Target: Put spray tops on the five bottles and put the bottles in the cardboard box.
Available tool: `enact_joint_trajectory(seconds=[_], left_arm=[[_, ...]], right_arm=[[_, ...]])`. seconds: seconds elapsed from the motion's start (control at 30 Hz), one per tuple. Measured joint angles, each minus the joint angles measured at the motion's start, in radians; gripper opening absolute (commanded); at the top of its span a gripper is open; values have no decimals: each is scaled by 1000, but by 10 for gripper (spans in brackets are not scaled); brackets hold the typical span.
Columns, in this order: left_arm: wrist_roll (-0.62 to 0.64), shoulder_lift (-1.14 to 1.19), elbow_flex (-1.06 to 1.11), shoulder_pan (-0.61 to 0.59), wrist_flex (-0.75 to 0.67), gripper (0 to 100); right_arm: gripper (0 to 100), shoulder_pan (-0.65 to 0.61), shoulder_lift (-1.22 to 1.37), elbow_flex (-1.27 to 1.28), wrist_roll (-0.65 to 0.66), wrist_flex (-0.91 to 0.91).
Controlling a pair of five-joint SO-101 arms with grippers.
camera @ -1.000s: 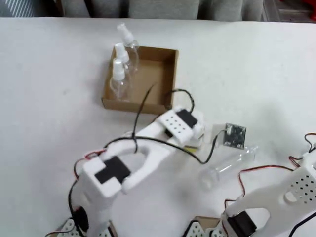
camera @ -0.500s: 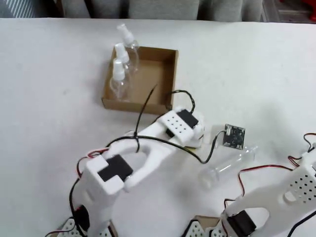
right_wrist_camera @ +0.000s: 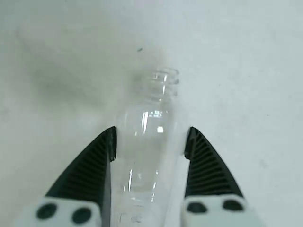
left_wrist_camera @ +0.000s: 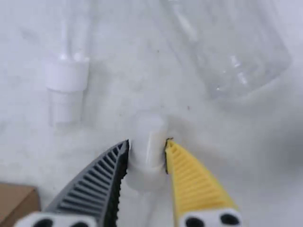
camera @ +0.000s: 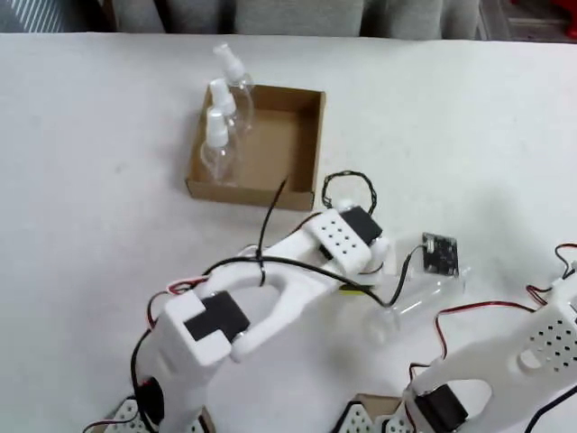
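Count: three capped bottles (camera: 219, 142) stand along the left side of the box (camera: 317, 135), though the farthest may lean on the far rim rather than sit inside; I call that three of five done.

My left gripper (left_wrist_camera: 147, 143) is clamped on a spray top (left_wrist_camera: 146, 163), near-right of the box; a spare top (left_wrist_camera: 66, 87) lies near it on the table (camera: 469, 135), not touching it.

A loose bottle (camera: 424, 290) lies on its side just right of the held top; no top on it that I can see.

My right gripper (right_wrist_camera: 150, 133) has both jaws pressed to the sides of a bare bottle (right_wrist_camera: 149, 111); neck open, pointing away from me.

Left to do, I judge: fit two tops, one per uncapped bottle; then carry both into the box's free right half.
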Motion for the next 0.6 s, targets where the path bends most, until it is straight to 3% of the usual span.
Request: enact_joint_trajectory(seconds=[0.17,0.37,0.6], left_arm=[[190,-71,-11,2,87,20],[292,-172,49,-6,147,20],[321,-434,394,-87,0,20]], right_arm=[[16,0,-5,0,0,11],[16,0,-97,0,0,109],[16,0,-170,0,-107,170]])
